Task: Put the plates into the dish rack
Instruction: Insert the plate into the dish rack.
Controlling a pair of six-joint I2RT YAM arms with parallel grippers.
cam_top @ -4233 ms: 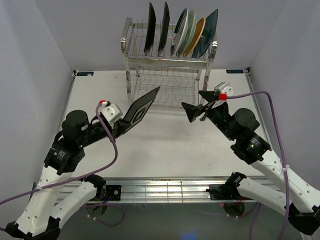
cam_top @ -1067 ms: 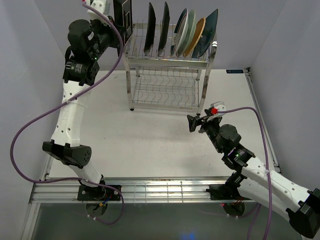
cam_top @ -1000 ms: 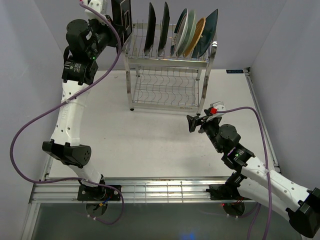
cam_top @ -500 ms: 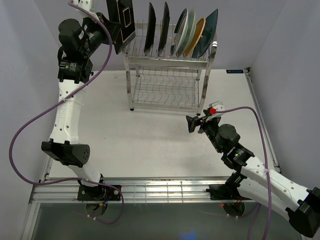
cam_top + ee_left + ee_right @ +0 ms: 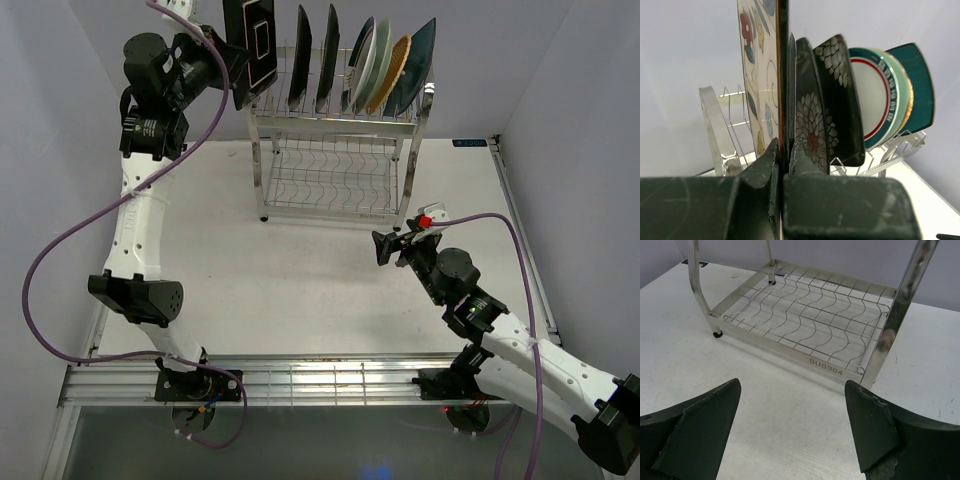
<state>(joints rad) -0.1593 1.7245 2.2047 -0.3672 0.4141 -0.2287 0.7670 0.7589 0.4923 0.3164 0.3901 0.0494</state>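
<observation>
We find the left arm stretched high at the far left end of the tall two-tier shiny steel wire dish rack [image 5: 335,185], its left fingers [image 5: 760,172] clenched on the near upright edge of a cream floral rectangular plate [image 5: 759,75]. The plate stands upright, its flowered face turned away from the row and its dark back toward it. It is just beside the first of two dark floral plates [image 5: 812,120] on the rack's upper shelf. Its bottom edge does not sit in a slot yet: the left arm is still moving it, and from above the plate overlaps the rack's left end rail. Beyond the dark pair, all on edge in the same upper shelf, we count a white round plate with a red and dark striped rim [image 5: 871,95], a pale green round plate [image 5: 381,62] and a woven orange-tan round plate [image 5: 400,70]. Last, at the right end, comes a teal squarish plate [image 5: 917,80]. The right arm lies low over the white surface [image 5: 300,290], in front of the rack's right front post, its right fingers [image 5: 695,432] released and spread wide, holding nothing. Between them the wrist camera shows the rack's lower shelf of wavy wire, with SUS304 stamped on its front rail.
</observation>
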